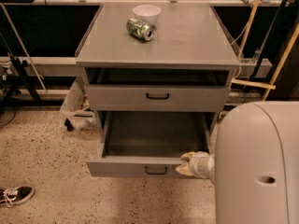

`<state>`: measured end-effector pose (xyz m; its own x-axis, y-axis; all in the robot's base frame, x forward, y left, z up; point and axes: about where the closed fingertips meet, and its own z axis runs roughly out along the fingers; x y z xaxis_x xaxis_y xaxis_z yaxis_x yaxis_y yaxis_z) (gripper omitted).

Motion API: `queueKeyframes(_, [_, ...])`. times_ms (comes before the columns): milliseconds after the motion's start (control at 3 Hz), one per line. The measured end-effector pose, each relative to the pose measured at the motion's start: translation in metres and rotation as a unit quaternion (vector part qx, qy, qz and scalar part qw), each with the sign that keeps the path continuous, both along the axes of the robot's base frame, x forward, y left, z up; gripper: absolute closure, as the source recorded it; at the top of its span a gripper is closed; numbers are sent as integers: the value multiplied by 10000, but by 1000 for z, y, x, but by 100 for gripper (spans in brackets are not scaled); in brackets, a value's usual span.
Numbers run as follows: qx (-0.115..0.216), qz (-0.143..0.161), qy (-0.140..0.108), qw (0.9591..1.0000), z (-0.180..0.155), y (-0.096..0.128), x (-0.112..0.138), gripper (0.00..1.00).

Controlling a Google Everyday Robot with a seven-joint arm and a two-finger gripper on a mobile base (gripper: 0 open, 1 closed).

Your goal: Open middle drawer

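Note:
The middle drawer (121, 168) of the grey cabinet (187, 41) is pulled well out, and its dark inside is empty. A small black bar handle (155, 170) sits on its front. My gripper (187, 164) is at the right end of that drawer's front, against its top edge, right of the handle. The grey drawer above (157, 96) is in, with a dark gap over it. Whatever lies below the open drawer is hidden.
A white bowl (146, 13) and a green can (139, 29) lying on its side are on the cabinet top. My white arm housing (257, 171) fills the lower right. A shoe (14, 195) lies on the speckled floor at left. Wooden poles (280, 59) lean at right.

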<state>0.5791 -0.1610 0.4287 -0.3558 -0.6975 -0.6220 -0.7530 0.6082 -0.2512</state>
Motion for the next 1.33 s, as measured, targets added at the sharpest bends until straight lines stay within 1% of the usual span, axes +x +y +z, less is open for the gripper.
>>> queueKeyframes(333, [0,0,0,10000,0,0,0,100])
queueKeyframes(667, [236,126,-101,9996,-6,0,-26,100])
queueKeyframes(1333, [245,123,-92,9996,1,3,-27,100])
